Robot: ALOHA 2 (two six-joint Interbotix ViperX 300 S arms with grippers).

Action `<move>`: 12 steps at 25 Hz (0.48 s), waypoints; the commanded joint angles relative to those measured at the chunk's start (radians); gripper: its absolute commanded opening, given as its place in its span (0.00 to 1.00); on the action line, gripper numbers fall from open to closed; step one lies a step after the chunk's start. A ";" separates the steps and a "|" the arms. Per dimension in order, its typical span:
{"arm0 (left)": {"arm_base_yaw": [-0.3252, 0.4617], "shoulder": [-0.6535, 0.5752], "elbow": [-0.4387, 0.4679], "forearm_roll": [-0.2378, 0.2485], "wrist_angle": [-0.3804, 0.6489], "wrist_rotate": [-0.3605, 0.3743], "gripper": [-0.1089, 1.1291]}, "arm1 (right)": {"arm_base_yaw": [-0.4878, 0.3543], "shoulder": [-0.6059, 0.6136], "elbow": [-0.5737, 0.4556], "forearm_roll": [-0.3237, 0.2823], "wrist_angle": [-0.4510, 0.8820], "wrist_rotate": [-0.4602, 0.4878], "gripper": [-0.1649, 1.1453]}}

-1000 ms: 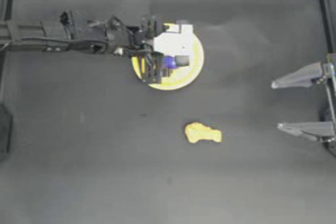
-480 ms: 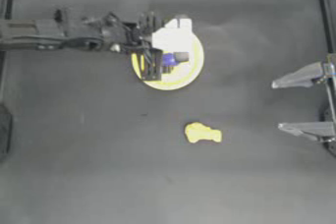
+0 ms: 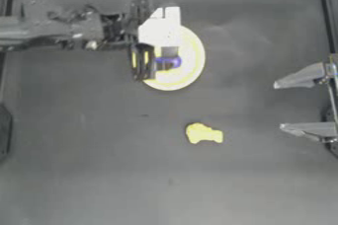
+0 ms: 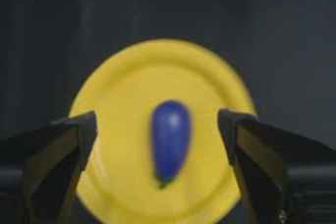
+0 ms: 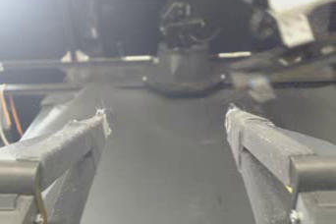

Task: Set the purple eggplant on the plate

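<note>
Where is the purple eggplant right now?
The purple eggplant lies on the plate, upper middle of the top view, between the open jaws of the left gripper, neither touching it.

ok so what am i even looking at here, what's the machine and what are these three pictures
It is a two-armed robot at a dark table. One picture looks straight down; the other two come from cameras on each wrist. The left hand is open over the pale-yellow plate, and its wrist camera shows the purple eggplant lying on the plate between the spread jaws, not gripped. The right hand waits open at the table's right edge, holding nothing. A yellow lumpy object lies on the table, apart from the plate.
</note>
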 commanded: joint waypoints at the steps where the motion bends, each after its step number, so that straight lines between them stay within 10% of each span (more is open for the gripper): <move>1: -0.032 -0.132 0.021 -0.015 -0.011 -0.005 0.90 | 0.000 0.005 -0.023 0.002 -0.003 -0.002 0.89; 12: -0.103 -0.364 0.256 -0.146 -0.207 -0.003 0.90 | 0.000 0.015 -0.038 -0.008 0.002 -0.005 0.89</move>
